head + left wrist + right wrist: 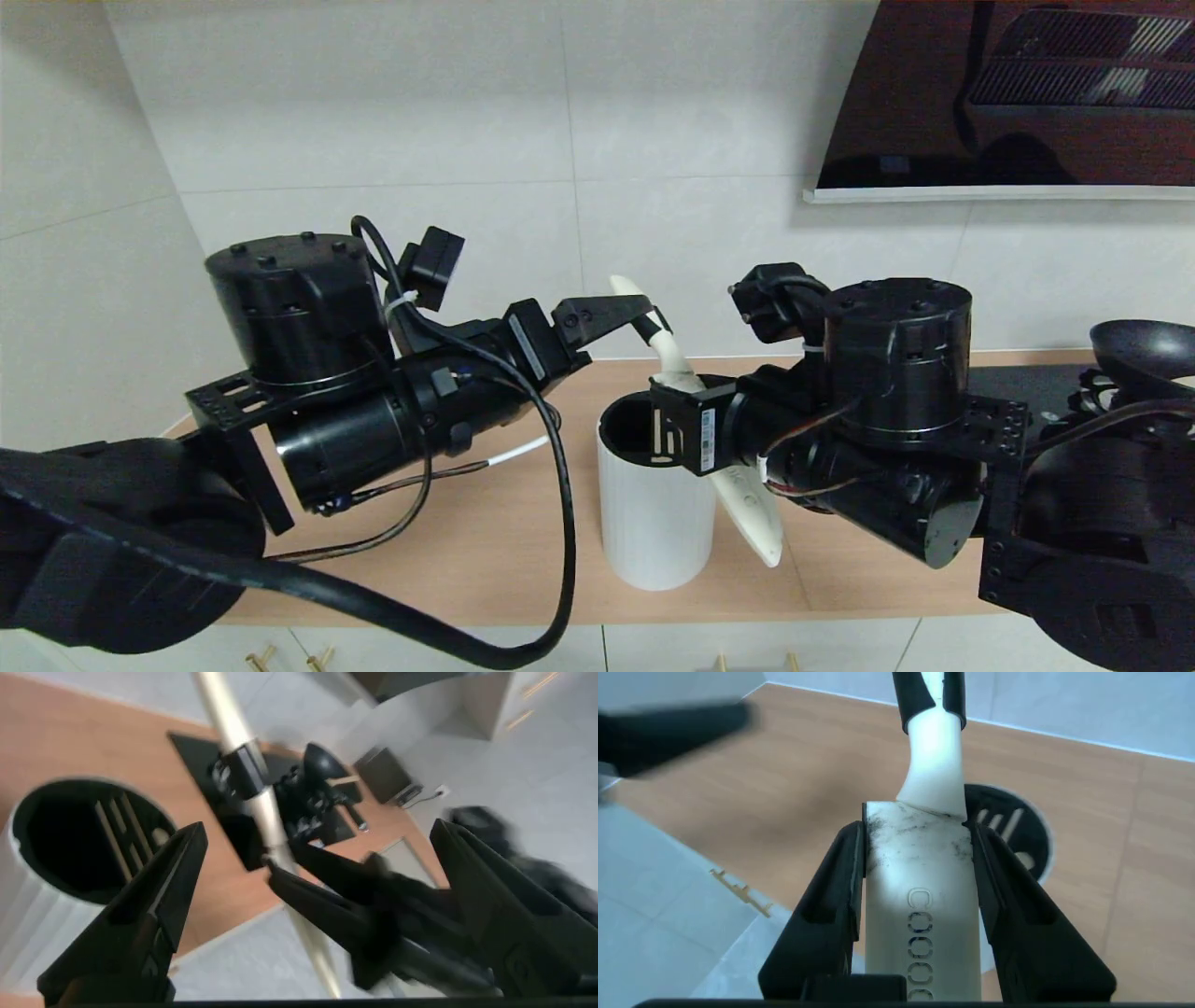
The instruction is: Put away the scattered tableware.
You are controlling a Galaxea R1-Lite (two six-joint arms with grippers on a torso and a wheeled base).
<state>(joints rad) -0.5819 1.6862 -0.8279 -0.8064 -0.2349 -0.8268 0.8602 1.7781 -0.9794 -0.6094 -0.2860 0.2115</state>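
The white rice paddle [752,509] slants just beside the white utensil holder [653,523], at its 3 o'clock, handle toward 11. My right gripper [920,826] clamps its broad part. My left gripper [639,313] is spread loose around the handle, above the wooden counter [467,541].

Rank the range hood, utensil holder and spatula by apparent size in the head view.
1. range hood, largest though cut off by the frame.
2. white utensil holder.
3. cream spatula: longer than the holder but slimmer and partly hidden, so unsure.
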